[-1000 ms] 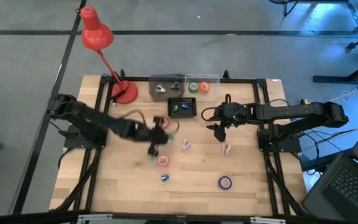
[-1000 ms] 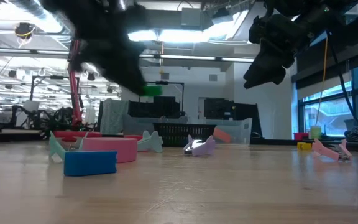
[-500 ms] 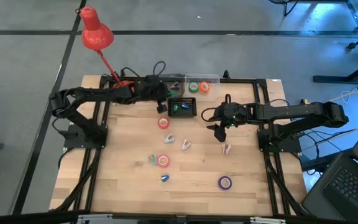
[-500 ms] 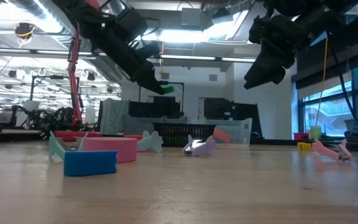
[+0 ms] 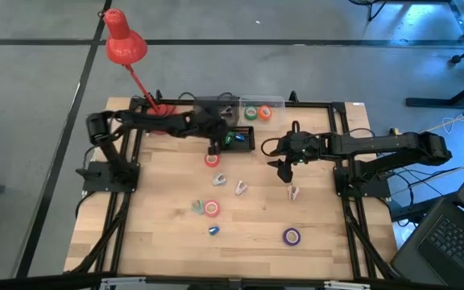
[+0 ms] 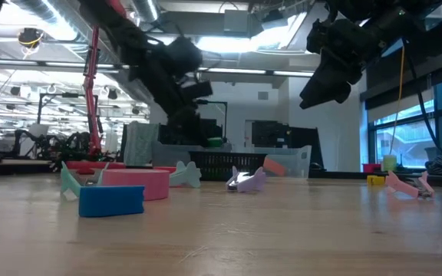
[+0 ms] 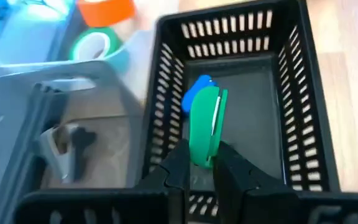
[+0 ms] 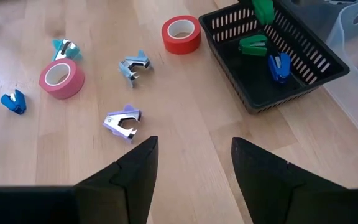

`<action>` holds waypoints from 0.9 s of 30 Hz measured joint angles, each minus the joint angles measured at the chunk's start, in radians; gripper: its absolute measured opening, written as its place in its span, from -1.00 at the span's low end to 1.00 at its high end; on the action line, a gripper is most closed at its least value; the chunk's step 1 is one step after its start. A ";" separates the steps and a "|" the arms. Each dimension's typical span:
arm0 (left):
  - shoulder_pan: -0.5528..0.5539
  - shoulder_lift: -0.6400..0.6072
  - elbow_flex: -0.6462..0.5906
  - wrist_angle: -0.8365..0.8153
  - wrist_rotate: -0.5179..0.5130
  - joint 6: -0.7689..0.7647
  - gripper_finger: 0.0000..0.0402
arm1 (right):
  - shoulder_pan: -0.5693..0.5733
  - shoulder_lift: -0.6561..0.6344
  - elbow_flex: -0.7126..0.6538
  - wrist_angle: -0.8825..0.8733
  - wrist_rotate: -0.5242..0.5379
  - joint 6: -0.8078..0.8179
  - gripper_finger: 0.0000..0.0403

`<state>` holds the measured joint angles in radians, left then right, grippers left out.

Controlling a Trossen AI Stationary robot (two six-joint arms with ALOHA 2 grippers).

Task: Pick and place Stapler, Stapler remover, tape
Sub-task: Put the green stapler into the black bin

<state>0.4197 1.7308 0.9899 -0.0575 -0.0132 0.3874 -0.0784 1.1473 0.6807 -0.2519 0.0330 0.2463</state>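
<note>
Above black basket (image 7: 291, 81), left pincer (image 7: 199, 167) clamps green stapler (image 7: 204, 127).

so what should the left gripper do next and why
Probably lower a little and open. The left gripper is shut on the green stapler, hanging over the black basket, where a blue stapler already lies.

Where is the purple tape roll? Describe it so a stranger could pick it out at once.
Start at the pale wooden table and go to the edge opposite the red desk lamp, on the right arm's side. There the small round purple tape roll lies flat and alone. It is the only purple roll; the red roll and pink roll lie nearer the middle.
</note>
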 joint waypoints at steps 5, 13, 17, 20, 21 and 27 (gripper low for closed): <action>-0.022 0.126 0.165 -0.124 -0.003 0.040 -0.82 | 0.000 0.000 0.000 -0.001 0.000 -0.011 0.01; -0.034 0.255 0.356 -0.299 0.019 0.080 -0.82 | 0.000 0.000 0.000 -0.027 0.000 -0.016 0.01; -0.032 0.289 0.406 -0.391 0.031 0.123 -0.82 | 0.000 0.000 0.000 -0.028 0.000 -0.018 0.01; -0.030 0.297 0.416 -0.424 0.031 0.156 -0.82 | 0.000 0.000 0.000 -0.028 0.000 -0.019 0.01; -0.029 0.297 0.417 -0.426 0.028 0.162 -0.82 | 0.000 0.000 0.000 -0.028 0.000 -0.019 0.01; -0.007 0.297 0.418 -0.442 0.025 0.209 -0.82 | 0.000 0.000 0.000 -0.028 0.000 -0.019 0.01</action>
<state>0.4131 2.0281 1.4078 -0.4995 0.0120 0.5964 -0.0784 1.1473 0.6804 -0.2802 0.0330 0.2272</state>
